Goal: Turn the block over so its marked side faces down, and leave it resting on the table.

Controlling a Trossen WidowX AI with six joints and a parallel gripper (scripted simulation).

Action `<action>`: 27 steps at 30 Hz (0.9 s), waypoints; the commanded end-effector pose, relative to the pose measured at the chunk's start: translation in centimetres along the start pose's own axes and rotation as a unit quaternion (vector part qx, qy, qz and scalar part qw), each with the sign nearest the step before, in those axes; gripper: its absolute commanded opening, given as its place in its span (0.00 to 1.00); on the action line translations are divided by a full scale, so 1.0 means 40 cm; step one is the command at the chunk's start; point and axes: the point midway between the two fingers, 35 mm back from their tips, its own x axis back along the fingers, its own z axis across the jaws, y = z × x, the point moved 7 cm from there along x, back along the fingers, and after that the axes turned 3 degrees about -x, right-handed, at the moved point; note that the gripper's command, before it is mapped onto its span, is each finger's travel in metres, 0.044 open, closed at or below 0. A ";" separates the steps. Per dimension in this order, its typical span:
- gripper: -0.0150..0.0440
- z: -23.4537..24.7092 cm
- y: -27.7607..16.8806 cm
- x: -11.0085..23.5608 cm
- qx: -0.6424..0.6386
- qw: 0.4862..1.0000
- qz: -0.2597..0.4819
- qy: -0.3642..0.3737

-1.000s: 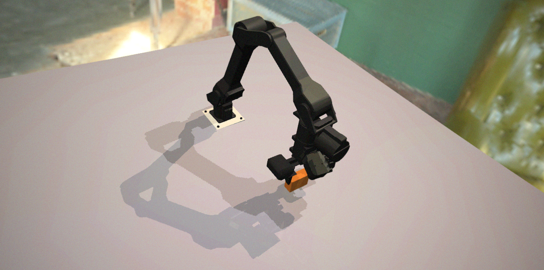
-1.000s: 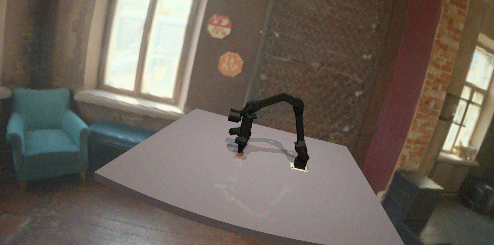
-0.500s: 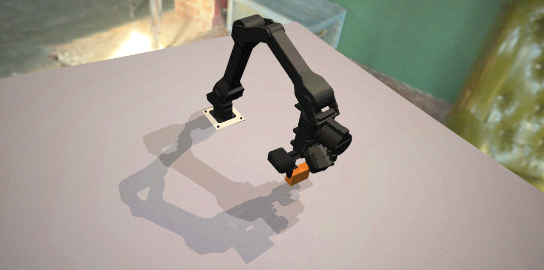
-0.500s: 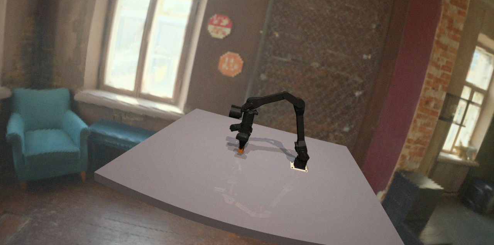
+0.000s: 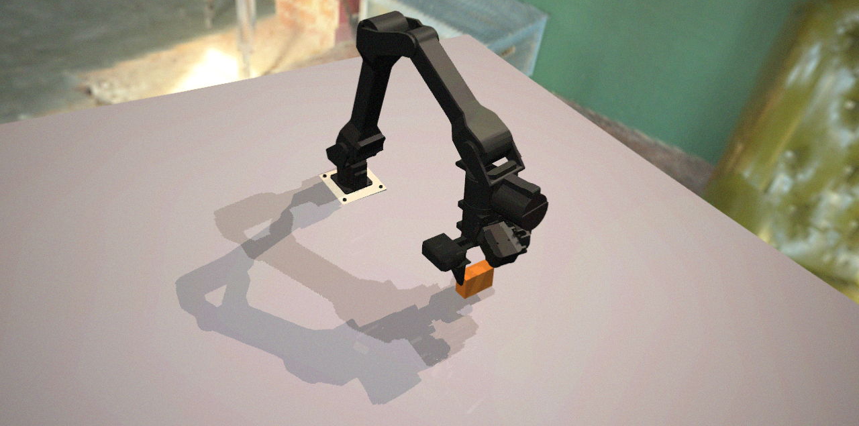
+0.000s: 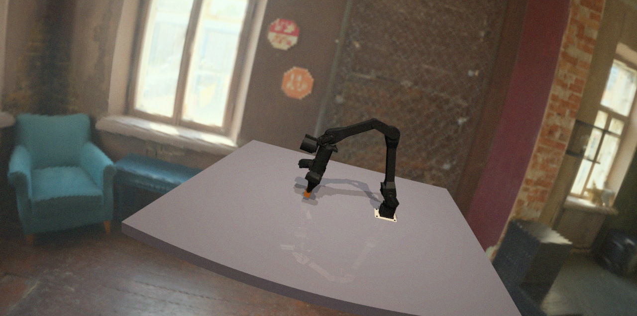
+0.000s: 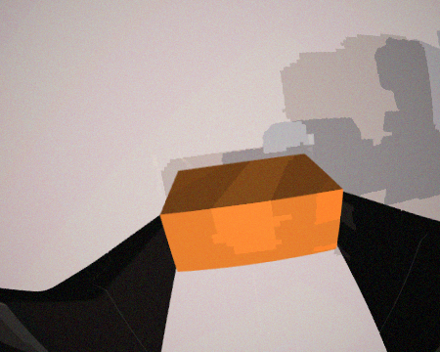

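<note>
An orange block (image 5: 475, 278) (image 6: 307, 194) (image 7: 254, 221) is held just above the grey table (image 5: 600, 315) (image 6: 249, 229) (image 7: 116, 72). My gripper (image 5: 477, 271) (image 6: 308, 191) (image 7: 251, 211) reaches straight down over it and is shut on the block, one black finger pressed against each short end. In the wrist view the block's top and near long side show plain orange; I see no mark on them. The block's underside is hidden. The block no longer touches the table.
The arm's base plate (image 5: 353, 185) (image 6: 385, 215) is bolted to the table behind the block. The table's right edge (image 5: 660, 183) runs some way off to the right. The arm's shadow lies to the left and front.
</note>
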 end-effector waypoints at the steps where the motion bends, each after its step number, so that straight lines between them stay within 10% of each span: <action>1: 0.25 -0.001 -0.012 -0.002 0.002 0.999 -0.033 0.000; 27: 0.25 -0.008 -0.098 -0.026 0.000 0.977 -0.215 0.010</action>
